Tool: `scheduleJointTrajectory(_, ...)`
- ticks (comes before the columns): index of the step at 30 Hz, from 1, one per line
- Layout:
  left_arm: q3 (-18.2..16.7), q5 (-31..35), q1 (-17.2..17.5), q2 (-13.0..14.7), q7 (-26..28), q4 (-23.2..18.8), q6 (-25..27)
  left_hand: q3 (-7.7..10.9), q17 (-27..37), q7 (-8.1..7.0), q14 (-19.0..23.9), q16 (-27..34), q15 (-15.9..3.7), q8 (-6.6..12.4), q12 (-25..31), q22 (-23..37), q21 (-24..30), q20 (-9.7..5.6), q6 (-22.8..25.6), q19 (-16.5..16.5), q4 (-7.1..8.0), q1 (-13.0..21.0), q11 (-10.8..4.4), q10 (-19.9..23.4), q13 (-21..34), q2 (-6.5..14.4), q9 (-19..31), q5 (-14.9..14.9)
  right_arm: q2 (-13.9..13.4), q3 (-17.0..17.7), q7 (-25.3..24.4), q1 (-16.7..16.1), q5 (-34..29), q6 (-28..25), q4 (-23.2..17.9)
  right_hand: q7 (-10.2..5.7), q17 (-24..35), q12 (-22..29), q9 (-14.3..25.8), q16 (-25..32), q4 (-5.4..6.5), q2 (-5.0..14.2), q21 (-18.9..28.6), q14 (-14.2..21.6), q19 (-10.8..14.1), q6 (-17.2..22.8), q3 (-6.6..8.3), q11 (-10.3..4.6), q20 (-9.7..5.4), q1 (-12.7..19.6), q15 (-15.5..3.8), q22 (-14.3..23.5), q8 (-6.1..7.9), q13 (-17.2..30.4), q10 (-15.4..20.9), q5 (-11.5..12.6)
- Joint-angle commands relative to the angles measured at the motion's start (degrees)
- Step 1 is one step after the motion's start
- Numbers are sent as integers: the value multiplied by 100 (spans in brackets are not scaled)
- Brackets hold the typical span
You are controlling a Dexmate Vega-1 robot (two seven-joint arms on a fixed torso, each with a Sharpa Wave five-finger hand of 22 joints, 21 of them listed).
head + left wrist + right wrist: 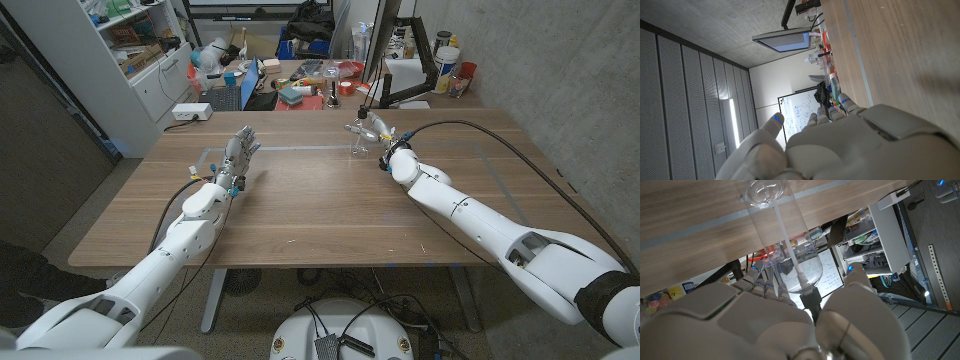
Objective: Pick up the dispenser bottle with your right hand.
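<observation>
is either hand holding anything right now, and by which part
The right hand is open around the clear plastic dispenser bottle, not yet gripping it. The left hand holds nothing.

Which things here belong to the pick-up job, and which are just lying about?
Job:
- dispenser bottle, clear, standing on the table
- right hand, open around the bottle

Lying about:
- left hand, holding nothing
- white power strip
- clutter on the far desk

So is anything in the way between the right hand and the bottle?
No, nothing visible. The right hand is already at the clear bottle, with fingers on one side and thumb on the other. The bottle's base is still on the table.
</observation>
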Motion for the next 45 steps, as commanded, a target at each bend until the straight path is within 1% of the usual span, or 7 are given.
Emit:
scheduleJointTrajectory(1, -19, -23, -24, 12, -39, 60, -3, -11, 19, -21, -351, 33, 0, 35, 31, 18, -8, -369, -196, -356, 0, -30, -11, -45, 30, 602, 7, 40, 111, -77, -34, 108, -43, -46, 192, 509, 17, 15, 19, 14, -20, -28, -32, 18, 16, -68, -25, -21, -7, 100, -16, 16, 38, 21, -52, 44)
scheduleJointTrajectory(30, -55, -66, -34, 19, -60, 141, 4, -35, 20, -14, -339, 37, 2, 37, 33, 18, -15, -346, -187, -357, 3, -42, -17, -37, 30, 592, 7, 42, 315, -344, -31, 385, -238, -388, 577, 198, 18, 15, 28, 11, -83, -85, -227, 2, 62, -329, -121, -227, -45, 520, -134, 24, 44, 31, -284, 191)
scheduleJointTrajectory(33, -54, -72, -49, 13, -77, 168, 4, -40, 21, -20, -337, 37, -5, 38, 35, 19, -13, -352, -183, -349, 4, -45, -12, -31, 30, 590, 7, 42, 334, -368, -34, 410, -256, -434, 609, 180, 18, 9, 29, 10, -89, -78, -235, -3, 118, -364, -126, -205, 7, 597, -101, 26, 44, 32, -330, 216)
scheduleJointTrajectory(36, -49, -67, -66, 11, -86, 191, 8, -43, 20, -22, -336, 37, -3, 38, 34, 19, -13, -353, -181, -347, 4, -47, -11, -30, 29, 587, 7, 42, 362, -379, -39, 432, -263, -510, 631, 168, 19, 9, 31, 13, -93, -65, -254, -2, 189, -397, -135, -160, 189, 715, -51, 28, 52, 33, -382, 252)
scheduleJointTrajectory(41, -39, -63, -96, 5, -111, 235, 19, -51, 20, -24, -332, 38, 1, 39, 35, 19, -14, -350, -177, -347, 3, -50, -15, -27, 29, 581, 7, 42, 395, -397, -28, 464, -242, -466, 730, 162, 20, 9, 32, 11, -89, -52, -279, -11, 196, -428, -141, -142, 261, 781, -14, 31, 51, 34, -417, 273)
scheduleJointTrajectory(44, -34, -61, -105, 4, -116, 247, 31, -58, 20, -24, -338, 35, -3, 38, 34, 19, -15, -354, -178, -347, 2, -53, -24, -29, 29, 578, 7, 42, 427, -389, -34, 474, -210, -474, 781, 160, 22, 14, 34, 12, -77, -34, -300, -16, 231, -452, -152, -131, 438, 845, 7, 34, 54, 36, -446, 295)
scheduleJointTrajectory(45, -32, -59, -110, 3, -119, 253, 33, -59, 20, -19, -335, 36, 5, 38, 34, 19, -15, -343, -179, -346, 2, -53, -18, -29, 29, 578, 7, 42, 420, -400, -13, 482, -210, -440, 797, 158, 23, 17, 35, 12, -66, -27, -318, -20, 254, -469, -168, -125, 608, 886, 18, 36, 56, 38, -470, 309)
